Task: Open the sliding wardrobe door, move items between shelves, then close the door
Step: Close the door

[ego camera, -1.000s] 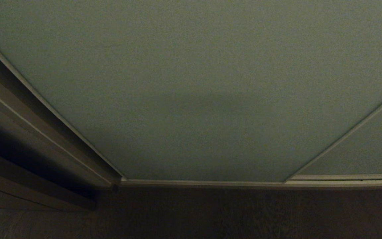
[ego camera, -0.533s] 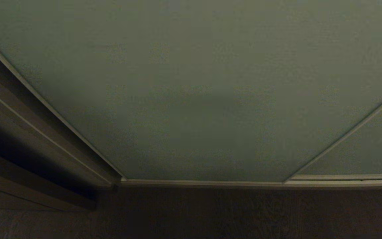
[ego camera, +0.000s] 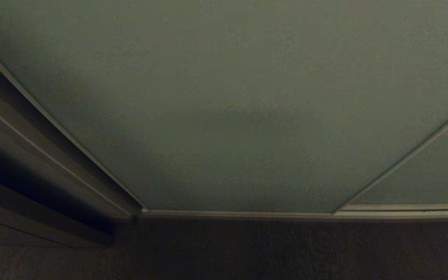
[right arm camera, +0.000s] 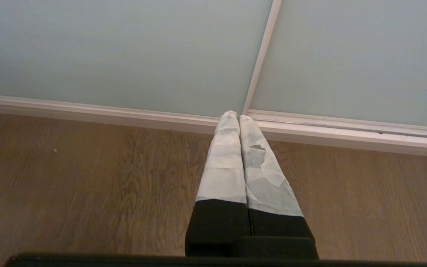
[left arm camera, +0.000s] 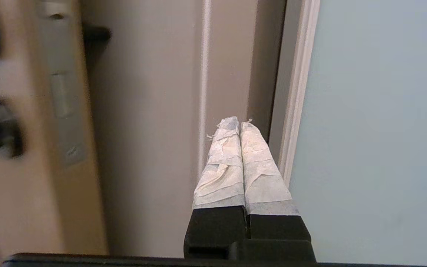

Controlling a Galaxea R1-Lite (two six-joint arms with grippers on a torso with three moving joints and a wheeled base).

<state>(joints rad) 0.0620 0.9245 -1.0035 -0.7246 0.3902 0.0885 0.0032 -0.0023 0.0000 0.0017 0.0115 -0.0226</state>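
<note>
The sliding wardrobe door (ego camera: 228, 97) is a pale grey-green panel that fills the head view, and it stands closed. The items and the shelves are hidden behind it. Neither arm shows in the head view. My left gripper (left arm camera: 239, 122) is shut with nothing in it. It is raised and points at the brown trim just beside the door's slim cream side frame (left arm camera: 295, 92), next to the panel (left arm camera: 376, 129). My right gripper (right arm camera: 238, 114) is shut and empty, parked low over the floor. It points at the bottom rail where two panels meet.
Brown wooden trim (ego camera: 33, 147) borders the door on the left. A second grey-green panel (ego camera: 434, 171) overlaps at the right. A blurred room door edge with a metal latch plate (left arm camera: 61, 92) lies beyond the trim. Wooden floor (right arm camera: 69, 178) runs along the cream bottom rail (right arm camera: 106, 111).
The head view holds still. A faint shadow has spread over the left part of the door panel.
</note>
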